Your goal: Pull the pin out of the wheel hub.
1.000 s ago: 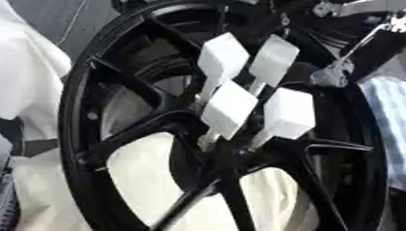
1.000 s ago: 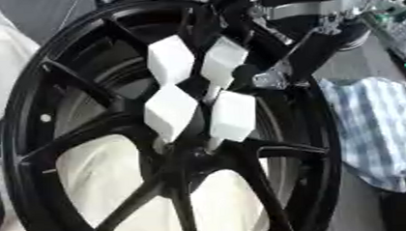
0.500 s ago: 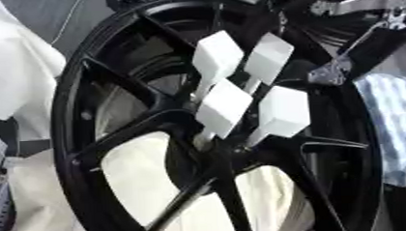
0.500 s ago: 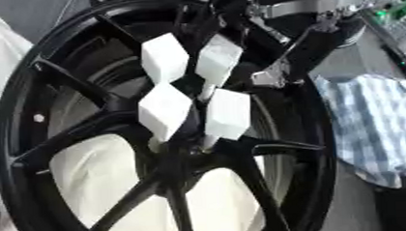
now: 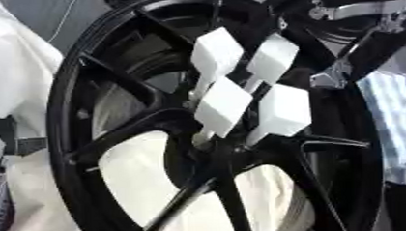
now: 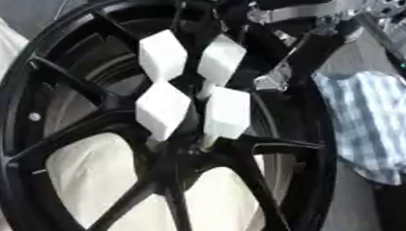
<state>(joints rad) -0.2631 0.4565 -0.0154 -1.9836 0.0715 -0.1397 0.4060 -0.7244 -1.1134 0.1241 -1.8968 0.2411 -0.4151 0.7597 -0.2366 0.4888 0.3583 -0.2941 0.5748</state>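
A black spoked wheel (image 5: 71,117) lies flat, face up, and fills both views. Several pins with white block heads stick out of its hub (image 5: 216,158): upper ones (image 6: 163,55) (image 6: 221,59) and lower ones (image 6: 162,109) (image 6: 229,111). My right arm (image 6: 321,9), black with silver joints, comes in from the upper right. Its hand (image 5: 366,49) lies dark against the rim's right side, with its fingers at the upper right pin's head. The black rim hides its shape. My left hand shows in neither view.
A blue-and-white checked cloth (image 6: 372,121) lies to the right of the wheel. White fabric (image 5: 10,71) with a grey strap (image 5: 17,143) sits at the left and shows through the lower spokes. The rim circles well out beyond the pins.
The whole picture has drifted a little, so the camera moved. All the pins sit in the hub as before, and the right arm keeps its place by the rim.
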